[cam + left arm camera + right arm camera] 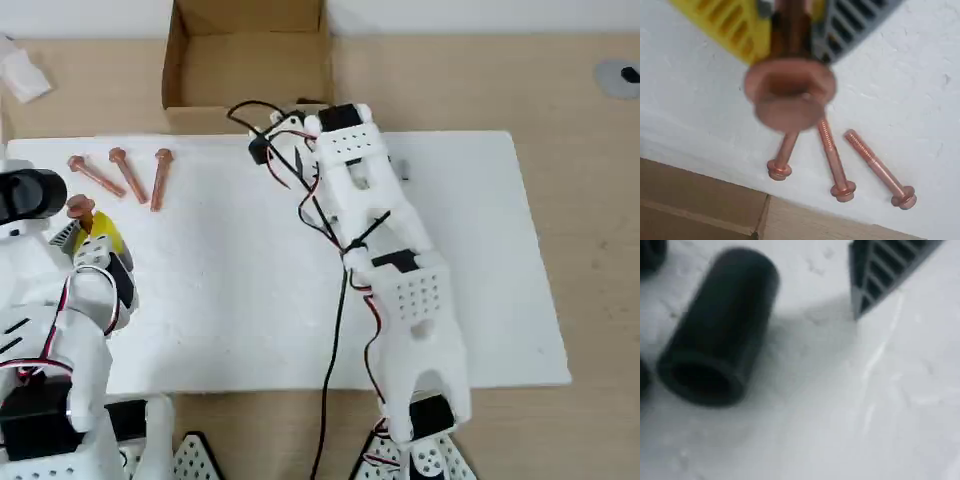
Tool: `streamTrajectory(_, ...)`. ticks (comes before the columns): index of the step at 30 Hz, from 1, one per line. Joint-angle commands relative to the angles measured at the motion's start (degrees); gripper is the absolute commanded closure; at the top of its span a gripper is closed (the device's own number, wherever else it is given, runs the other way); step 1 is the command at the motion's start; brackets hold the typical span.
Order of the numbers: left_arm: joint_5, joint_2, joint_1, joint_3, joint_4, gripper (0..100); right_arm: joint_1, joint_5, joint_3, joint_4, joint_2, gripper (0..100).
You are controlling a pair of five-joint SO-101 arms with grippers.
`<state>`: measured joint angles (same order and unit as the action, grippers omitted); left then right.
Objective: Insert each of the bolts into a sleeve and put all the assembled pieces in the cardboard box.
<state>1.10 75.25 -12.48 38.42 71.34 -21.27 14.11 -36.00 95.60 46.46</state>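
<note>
My left gripper, with one yellow and one grey finger, is shut on a copper bolt whose head points at the camera. In the high view this gripper is at the left end of the white foam board. Three more bolts lie just beyond it on the board. My right gripper is at the board's far edge, near the cardboard box. A black sleeve lies on its side beside the grey finger, apart from it; no second finger is close by, so the gripper is open.
The open-topped box stands just behind the board. More dark sleeves show at the right wrist view's edge. A crumpled white scrap lies far left, a grey disc far right. Black cables hang along the right arm.
</note>
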Motion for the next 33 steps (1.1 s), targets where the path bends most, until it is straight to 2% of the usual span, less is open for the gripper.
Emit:
streamTrajectory(1, 0.2, 0.7, 0.6, -0.5, -1.1, 99, -0.7, 1.9, -0.3, 0.3, 1.1, 68.5)
streamTrajectory(3, 0.2, 0.7, 0.4, -0.5, -1.1, 99, -0.7, 4.7, -0.3, 0.3, 2.3, 72.3)
streamTrajectory(6, 0.2, 0.7, 0.4, -0.5, -1.1, 99, -0.7, 6.2, -0.4, 0.2, 3.1, 71.6)
streamTrajectory(20, 0.3, 0.7, 0.9, -0.3, -1.1, 99, -3.1, 6.1, -9.5, 5.3, 3.3, 71.7)
streamTrajectory(33, 0.4, 0.7, 0.8, -0.3, -1.1, 99, -4.1, 6.1, -9.9, 5.3, 6.5, 74.1)
